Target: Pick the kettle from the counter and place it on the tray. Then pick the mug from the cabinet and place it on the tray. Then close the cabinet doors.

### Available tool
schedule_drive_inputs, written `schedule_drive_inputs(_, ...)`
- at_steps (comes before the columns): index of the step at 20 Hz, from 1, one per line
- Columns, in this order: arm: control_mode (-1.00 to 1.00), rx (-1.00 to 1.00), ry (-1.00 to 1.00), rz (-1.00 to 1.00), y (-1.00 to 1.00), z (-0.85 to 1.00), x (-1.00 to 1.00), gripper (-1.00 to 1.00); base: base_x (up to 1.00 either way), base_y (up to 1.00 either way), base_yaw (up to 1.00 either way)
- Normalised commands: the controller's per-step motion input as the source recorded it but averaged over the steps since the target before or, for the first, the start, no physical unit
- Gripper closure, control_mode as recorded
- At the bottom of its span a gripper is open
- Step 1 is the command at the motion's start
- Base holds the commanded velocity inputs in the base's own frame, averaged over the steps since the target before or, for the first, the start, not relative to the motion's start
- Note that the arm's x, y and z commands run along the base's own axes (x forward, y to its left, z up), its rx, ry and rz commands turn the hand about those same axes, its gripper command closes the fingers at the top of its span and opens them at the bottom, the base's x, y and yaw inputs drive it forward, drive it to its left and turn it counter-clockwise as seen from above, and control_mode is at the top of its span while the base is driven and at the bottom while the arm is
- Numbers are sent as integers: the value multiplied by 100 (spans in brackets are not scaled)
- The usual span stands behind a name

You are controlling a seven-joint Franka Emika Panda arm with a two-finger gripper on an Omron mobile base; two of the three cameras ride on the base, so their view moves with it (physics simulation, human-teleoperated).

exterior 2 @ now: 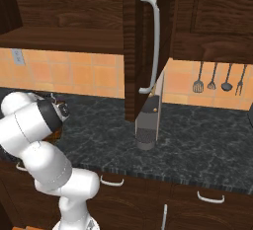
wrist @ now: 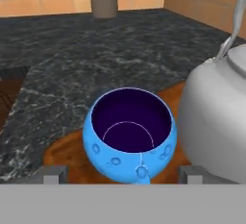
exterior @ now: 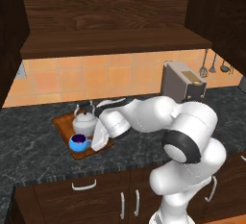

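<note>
Mug (wrist: 129, 136) sits right between the two finger tips of the gripper (wrist: 123, 174), and it stands upright on the tray (wrist: 62, 146). The finger tips are spread wide, one on each side of the blue cup, and neither seems to press on it. So the hand looks let go, not pinching anything.

Kettle (wrist: 216, 122) stands just beside the mug, on the same tray. From the left base camera the mug (exterior: 78, 143) is at the front of the tray (exterior: 60, 122) and the kettle (exterior: 85, 121) is behind it, with the gripper (exterior: 98, 139) low beside them. The tray lies on the dark counter (exterior: 29, 136).

Both things look placed now, so the step in hand is to pull the hand away. I think it is best to lift straight up first, keeping the fingers wide, so they do not catch the rim or tip the cup. It should not swing sideways toward the kettle, which is very close.

After that, the cabinet doors need shutting. One cabinet door (exterior 2: 132, 51) stands open with its long silver handle (exterior 2: 154, 46), above a grey coffee machine (exterior 2: 148, 123).

No brand, label or writing can be read on anything.
</note>
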Motion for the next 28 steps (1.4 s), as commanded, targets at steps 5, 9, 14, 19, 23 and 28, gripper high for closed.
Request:
schedule_drive_inputs(5,-100,-11,10,-19,-18,84,-33,-100,0,0,0)
schedule_drive_inputs(9,-100,-22,39,-53,-46,98,-23,-100,0,0,0)
schedule_drive_inputs(14,-100,-29,47,-55,-46,100,0,-100,0,0,0)
schedule_drive_inputs(19,-100,-18,17,-20,-5,28,0,-100,0,0,0)
schedule_drive_inputs(23,-100,0,-1,-6,-3,16,-12,-100,0,0,0)
schedule_drive_inputs(28,-100,1,-18,-17,0,48,-35,-100,0,0,0)
